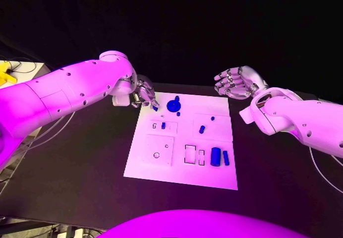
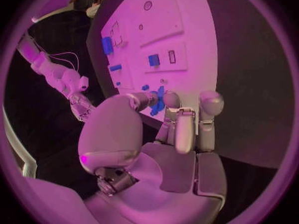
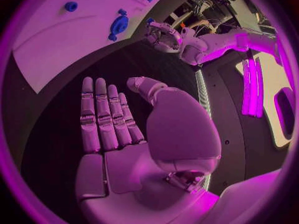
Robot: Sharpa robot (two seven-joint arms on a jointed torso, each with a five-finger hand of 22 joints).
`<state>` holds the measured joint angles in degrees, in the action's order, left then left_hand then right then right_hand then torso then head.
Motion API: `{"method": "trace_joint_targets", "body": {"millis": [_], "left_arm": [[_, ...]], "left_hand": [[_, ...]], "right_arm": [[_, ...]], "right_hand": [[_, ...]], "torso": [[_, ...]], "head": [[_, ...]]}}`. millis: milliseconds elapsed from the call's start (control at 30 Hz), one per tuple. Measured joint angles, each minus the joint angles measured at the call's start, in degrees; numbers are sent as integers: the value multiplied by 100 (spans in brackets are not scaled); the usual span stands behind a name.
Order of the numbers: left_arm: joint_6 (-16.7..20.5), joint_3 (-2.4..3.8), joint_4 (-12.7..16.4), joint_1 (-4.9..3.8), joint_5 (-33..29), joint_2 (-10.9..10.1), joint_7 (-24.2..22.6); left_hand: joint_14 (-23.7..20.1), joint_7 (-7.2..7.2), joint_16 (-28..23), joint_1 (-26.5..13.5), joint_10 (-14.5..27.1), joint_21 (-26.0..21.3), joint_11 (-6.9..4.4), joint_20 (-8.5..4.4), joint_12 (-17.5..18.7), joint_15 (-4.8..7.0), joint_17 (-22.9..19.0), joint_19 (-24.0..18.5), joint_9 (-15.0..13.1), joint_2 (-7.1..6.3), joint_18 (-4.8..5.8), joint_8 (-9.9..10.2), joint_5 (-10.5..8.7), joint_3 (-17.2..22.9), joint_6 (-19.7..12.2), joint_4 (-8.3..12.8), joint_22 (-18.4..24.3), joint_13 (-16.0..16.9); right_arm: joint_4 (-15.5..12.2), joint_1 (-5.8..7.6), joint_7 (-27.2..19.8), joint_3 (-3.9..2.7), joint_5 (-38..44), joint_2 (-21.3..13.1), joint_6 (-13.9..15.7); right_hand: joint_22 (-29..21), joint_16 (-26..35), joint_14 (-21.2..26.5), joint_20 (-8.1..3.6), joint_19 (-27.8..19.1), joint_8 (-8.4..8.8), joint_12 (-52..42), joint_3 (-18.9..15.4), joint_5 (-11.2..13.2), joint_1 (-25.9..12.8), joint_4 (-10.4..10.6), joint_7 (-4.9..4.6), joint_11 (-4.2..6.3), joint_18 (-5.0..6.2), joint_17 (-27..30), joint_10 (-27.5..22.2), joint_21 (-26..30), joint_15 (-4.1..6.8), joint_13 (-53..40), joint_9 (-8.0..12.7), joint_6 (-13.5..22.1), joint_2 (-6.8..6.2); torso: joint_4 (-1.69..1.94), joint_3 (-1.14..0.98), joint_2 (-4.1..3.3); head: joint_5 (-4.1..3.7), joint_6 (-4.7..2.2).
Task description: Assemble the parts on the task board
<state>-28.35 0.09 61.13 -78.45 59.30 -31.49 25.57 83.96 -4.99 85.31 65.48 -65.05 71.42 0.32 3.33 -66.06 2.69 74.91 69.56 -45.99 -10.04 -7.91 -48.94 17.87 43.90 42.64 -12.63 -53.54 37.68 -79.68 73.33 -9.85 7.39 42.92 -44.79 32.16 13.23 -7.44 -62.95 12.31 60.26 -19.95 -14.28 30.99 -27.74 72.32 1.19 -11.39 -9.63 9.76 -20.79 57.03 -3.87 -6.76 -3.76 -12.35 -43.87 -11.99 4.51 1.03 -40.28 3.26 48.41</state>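
The white task board (image 1: 179, 171) lies in the middle of the black table. My left hand (image 1: 145, 95) hovers over its far left corner and pinches a small blue part (image 1: 155, 107) between thumb and a finger; the left wrist view shows that part (image 2: 154, 108) at the fingertips of my left hand (image 2: 177, 129). Just right of it a round blue part (image 1: 174, 105) sits on the board. Two blue cylinders (image 1: 216, 156) lie near the board's right edge. My right hand (image 1: 236, 82) hangs off the far right corner, holding nothing, fingers spread flat in the right wrist view (image 3: 106, 119).
Small blue pieces (image 1: 201, 129) stand mid-board, beside rectangular slots (image 1: 190, 153) and a square plate with a hole (image 1: 157, 149). A yellow object (image 1: 6, 74) sits on a separate white surface left of the table. Bare black table (image 1: 79, 168) flanks the board.
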Motion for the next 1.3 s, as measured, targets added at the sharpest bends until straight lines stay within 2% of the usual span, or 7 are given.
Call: {"method": "trace_joint_targets", "body": {"millis": [167,267,500,867,1200,1267,1300], "left_arm": [[-24,-27,365,-4,-14,-176,62],[6,-81,536,-5,-6,-255,93],[344,-139,928,25,306,-376,178],[737,-190,1123,174,726,-459,268],[795,-239,1250,286,798,-544,309],[793,-247,1261,297,792,-546,315],[792,-251,1266,302,788,-546,317]], "left_hand": [[9,12,24,-22,-94,65,-6,-3,-34,9,0,70,-11,-23,0,0,65,0,31,0,-116,76],[9,21,46,-61,-124,104,-22,-24,-50,9,0,109,-18,-16,-1,0,99,0,41,0,-177,111],[9,43,46,-97,-216,174,-33,-45,-89,50,0,170,-34,-52,-1,0,127,0,103,0,-279,185],[8,59,45,-121,-216,174,-33,-45,-89,49,0,170,-35,-76,-1,4,127,0,119,0,-284,185],[8,59,67,-135,-215,174,-32,-24,-89,49,0,190,-34,-91,-1,5,126,0,119,1,-295,174],[8,59,67,-161,-215,174,-32,-24,-89,49,0,190,-30,-116,-1,14,126,199,119,199,-294,173],[8,59,67,-163,-215,174,-32,-25,-89,49,0,190,-29,-117,0,14,127,199,119,199,-294,173]], "right_arm": [[-4,0,-3,0,0,-10,5],[-5,0,-4,0,0,-18,10],[-11,-1,-10,0,-1,-25,25],[-15,-2,-22,0,-1,-38,47],[-18,-5,-27,0,-1,-53,53],[-18,-5,-28,0,-1,-54,53],[-19,-5,-28,0,-1,-54,54]], "right_hand": [[-6,0,0,2,2,0,0,0,0,0,0,0,0,0,1,0,0,0,0,0,0,0],[-19,0,0,21,21,0,0,0,0,0,0,0,0,0,5,0,0,0,0,0,0,0],[-19,0,0,21,21,0,0,0,0,0,0,0,0,0,5,0,0,0,0,0,0,0],[-29,0,0,21,21,0,0,0,0,0,0,0,0,0,5,0,0,0,0,5,0,0],[-28,0,0,21,21,0,0,0,0,0,0,0,0,0,4,0,0,0,0,5,0,0],[-28,0,0,21,21,0,0,0,0,0,0,0,0,0,4,0,0,0,0,5,0,0],[-28,0,0,21,21,0,0,0,0,0,0,0,0,0,4,0,0,0,0,5,0,0]], "torso": [[6,3,7],[8,4,9],[8,9,5],[10,14,5],[3,8,3],[3,7,4],[4,7,5]], "head": [[-11,37],[-8,42],[8,59],[31,117],[38,149],[41,152],[42,153]]}}
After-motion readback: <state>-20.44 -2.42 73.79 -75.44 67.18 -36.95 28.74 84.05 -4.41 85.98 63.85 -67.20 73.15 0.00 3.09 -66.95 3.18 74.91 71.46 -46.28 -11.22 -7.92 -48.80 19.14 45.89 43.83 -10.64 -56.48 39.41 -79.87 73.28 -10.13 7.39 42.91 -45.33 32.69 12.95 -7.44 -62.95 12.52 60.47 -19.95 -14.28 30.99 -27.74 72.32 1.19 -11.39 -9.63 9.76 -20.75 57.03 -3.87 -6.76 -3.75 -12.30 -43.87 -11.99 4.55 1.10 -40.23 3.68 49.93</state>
